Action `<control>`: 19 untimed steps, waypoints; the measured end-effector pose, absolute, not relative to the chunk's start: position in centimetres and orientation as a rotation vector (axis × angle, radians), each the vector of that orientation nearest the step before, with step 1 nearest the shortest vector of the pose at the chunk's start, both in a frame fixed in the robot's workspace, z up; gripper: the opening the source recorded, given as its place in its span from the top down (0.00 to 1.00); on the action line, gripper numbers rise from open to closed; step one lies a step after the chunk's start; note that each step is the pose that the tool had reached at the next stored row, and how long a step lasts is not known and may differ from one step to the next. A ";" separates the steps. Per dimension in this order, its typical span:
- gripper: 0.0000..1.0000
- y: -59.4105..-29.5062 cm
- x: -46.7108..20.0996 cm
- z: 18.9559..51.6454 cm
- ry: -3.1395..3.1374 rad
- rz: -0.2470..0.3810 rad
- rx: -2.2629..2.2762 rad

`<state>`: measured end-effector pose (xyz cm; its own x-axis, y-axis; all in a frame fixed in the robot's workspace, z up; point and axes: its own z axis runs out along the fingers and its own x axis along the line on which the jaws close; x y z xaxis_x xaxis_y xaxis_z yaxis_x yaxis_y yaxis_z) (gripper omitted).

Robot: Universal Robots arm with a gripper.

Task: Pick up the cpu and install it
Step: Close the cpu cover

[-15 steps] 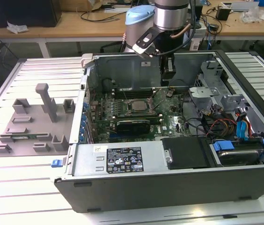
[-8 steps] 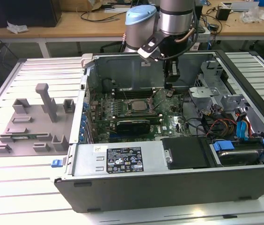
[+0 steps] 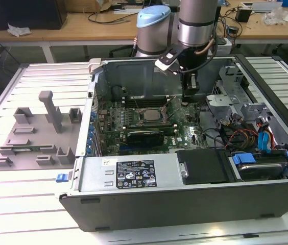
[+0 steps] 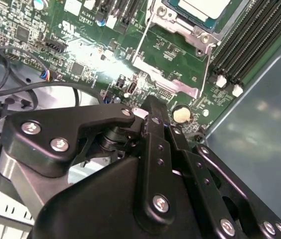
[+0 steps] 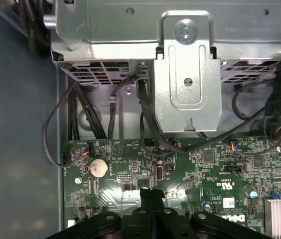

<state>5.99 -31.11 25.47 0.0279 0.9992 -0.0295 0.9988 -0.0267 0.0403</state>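
Observation:
The cpu (image 3: 149, 115) is a small silver square with a dark rim, lying flat in the socket in the middle of the green motherboard (image 3: 185, 133) inside the open computer case. In the second wrist view the cpu (image 4: 202, 8) sits in the socket frame, with the metal load plate (image 4: 166, 74) swung open beside it. My gripper (image 3: 190, 94) hangs over the board, to the exterior view's right of the socket and apart from the chip. Its black fingers (image 4: 153, 108) are pressed together with nothing between them. In the first wrist view the gripper (image 5: 152, 193) is above the board near a coin battery (image 5: 98, 168).
A metal drive cage (image 5: 188, 74) and black cables (image 5: 150, 124) stand beside the board. A black card (image 3: 146, 136) and memory slots (image 4: 245, 45) flank the socket. A grey fixture plate (image 3: 37, 138) with blocks lies on the table at the exterior view's left. The case walls (image 3: 134, 71) ring the board.

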 end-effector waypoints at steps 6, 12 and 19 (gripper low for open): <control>0.89 -31.1 6.1 24.6 2.160 0.001 2.220; 0.89 -31.1 6.0 24.6 2.161 0.001 2.220; 0.89 -31.0 5.0 24.6 2.160 0.001 2.220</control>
